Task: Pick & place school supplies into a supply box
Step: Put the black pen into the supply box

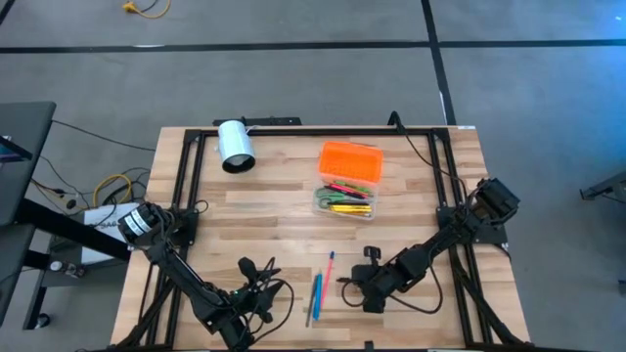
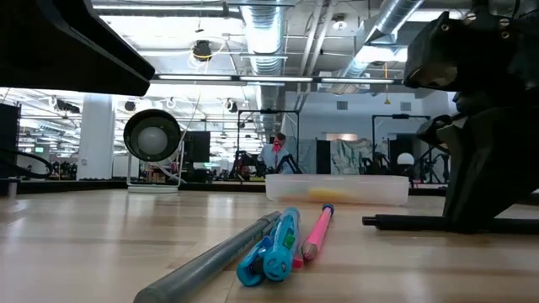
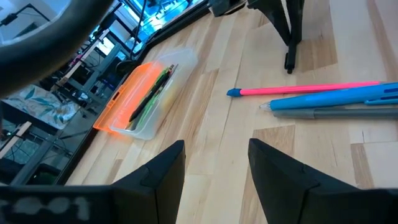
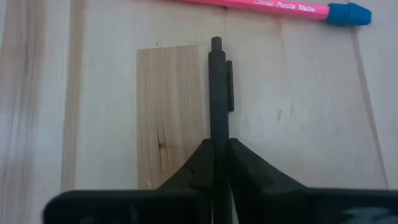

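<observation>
Near the front edge of the wooden bench (image 1: 293, 210), right of centre: right arm folded low, right end effector (image 4: 217, 148) down at the surface, fingers pinched tight on a black pen (image 4: 217, 93) that juts straight out past the tips, seen best in the right wrist view. Just beyond that pen, lying flat and crosswise, a pink pencil (image 4: 267, 6) with a blue cap. At the front left corner: left arm bent low too, left end effector (image 3: 214, 155) partly open and holding nothing, aimed across the bench toward the loose supplies. On the boards between the two arms, side by side and touching or nearly so: the pink pencil, a blue pen (image 1: 318, 289) and a grey pen (image 1: 311, 308). Farther back, right of centre: supply box (image 1: 347, 181), clear tray with orange lid swung open behind it, already holding several pens and pencils, green and yellow among them. At the back left: white lamp standing on its base. Around the bench: black frame rails, grey floor with dark lines. Beyond, in the low view: large open hall, exposed ceiling ducts and strip lights, a person far off.
</observation>
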